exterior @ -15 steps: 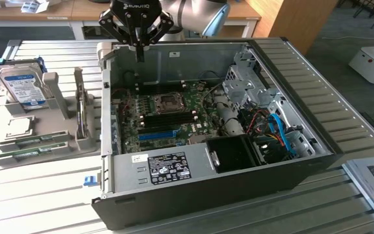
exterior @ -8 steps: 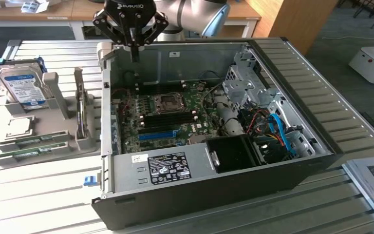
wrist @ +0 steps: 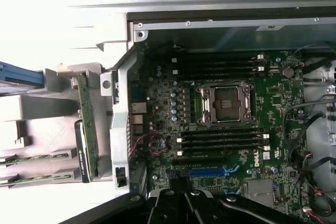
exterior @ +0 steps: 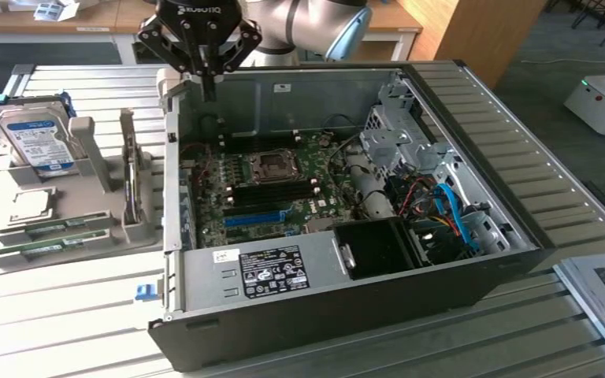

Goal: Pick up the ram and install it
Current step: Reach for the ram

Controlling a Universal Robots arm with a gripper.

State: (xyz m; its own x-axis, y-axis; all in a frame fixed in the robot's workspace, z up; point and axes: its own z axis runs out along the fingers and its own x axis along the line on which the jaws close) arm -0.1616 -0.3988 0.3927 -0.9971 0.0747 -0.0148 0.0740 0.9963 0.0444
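Two green ram sticks lie in a grey holder [exterior: 92, 236] on the exterior view's left, one [exterior: 59, 228] just behind the other [exterior: 45, 247]. In the wrist view their ends [wrist: 10, 159] show beside the case. My gripper [exterior: 210, 85] hangs above the far left corner of the open computer case [exterior: 334, 291], well away from the ram. Its fingers [wrist: 176, 205] are shut with nothing between them. Below it lies the motherboard [wrist: 168, 103] with black memory slots [wrist: 220, 140] on both sides of the processor socket [wrist: 226, 103].
A blue-labelled hard drive [exterior: 38, 140] stands in the holder's back part, with a square chip [exterior: 31, 205] in front of it. A green card [wrist: 86, 124] stands upright near the case wall. A blue slot [wrist: 210, 171], cables [exterior: 450, 213] and a black fan housing [exterior: 381, 248] are inside the case.
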